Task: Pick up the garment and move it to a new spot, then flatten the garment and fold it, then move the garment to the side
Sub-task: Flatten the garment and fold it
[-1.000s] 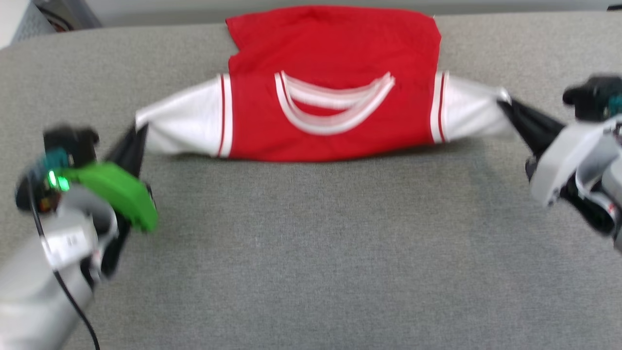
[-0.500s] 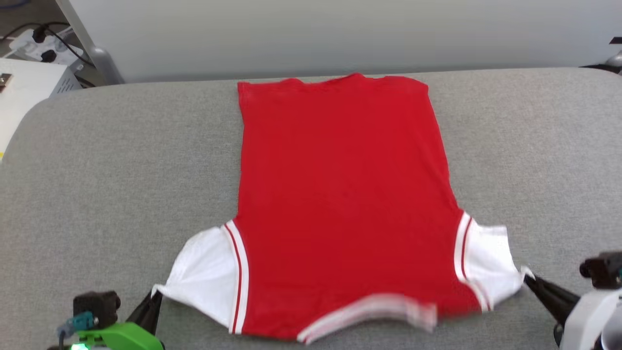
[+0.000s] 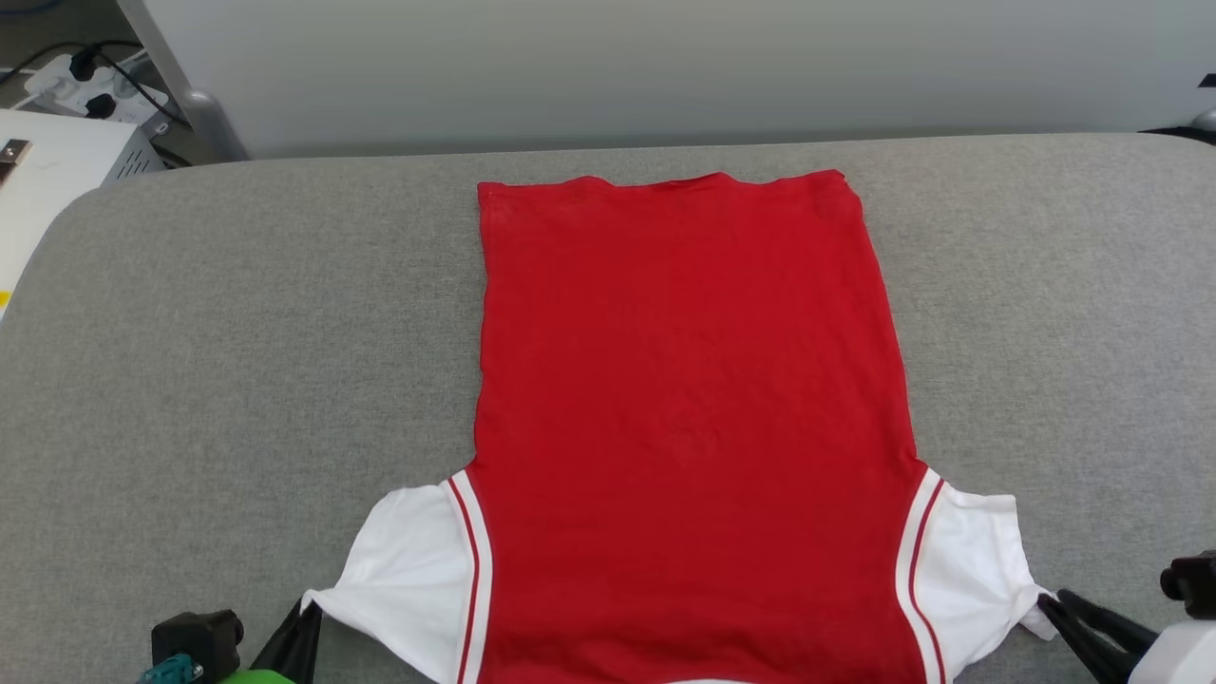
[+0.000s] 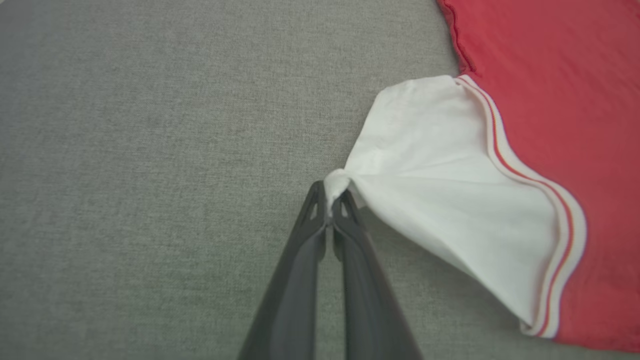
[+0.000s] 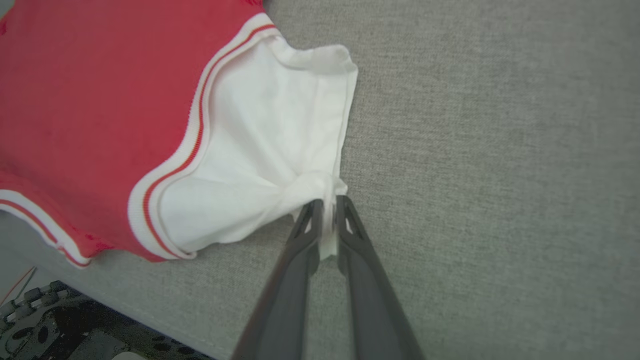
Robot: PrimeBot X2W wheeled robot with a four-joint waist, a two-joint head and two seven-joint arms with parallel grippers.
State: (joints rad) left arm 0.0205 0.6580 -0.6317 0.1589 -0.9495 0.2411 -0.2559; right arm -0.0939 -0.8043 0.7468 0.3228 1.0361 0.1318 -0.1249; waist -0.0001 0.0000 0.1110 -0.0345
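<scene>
The garment (image 3: 684, 427) lies spread flat on the grey table, plain red side up, hem at the far end and white sleeves toward me. My left gripper (image 3: 306, 610) is at the lower left, shut on the tip of the left sleeve (image 4: 440, 165); the left wrist view shows its gripper (image 4: 330, 196) pinching a twist of white cloth. My right gripper (image 3: 1047, 598) is at the lower right. In the right wrist view the right gripper (image 5: 327, 204) has its jaws a sliver apart, with the bunched corner of the right sleeve (image 5: 260, 145) still between them.
The grey padded table (image 3: 237, 332) runs wide on both sides of the shirt. A white box with a power strip and cables (image 3: 66, 104) stands beyond its far left corner. The table's near edge (image 5: 165, 325) lies close under the right sleeve, with dark robot parts below it.
The head camera has shifted. The garment, first held out by its sleeves between both grippers, was drawn toward me and now lies stretched flat. The right fingers have parted slightly.
</scene>
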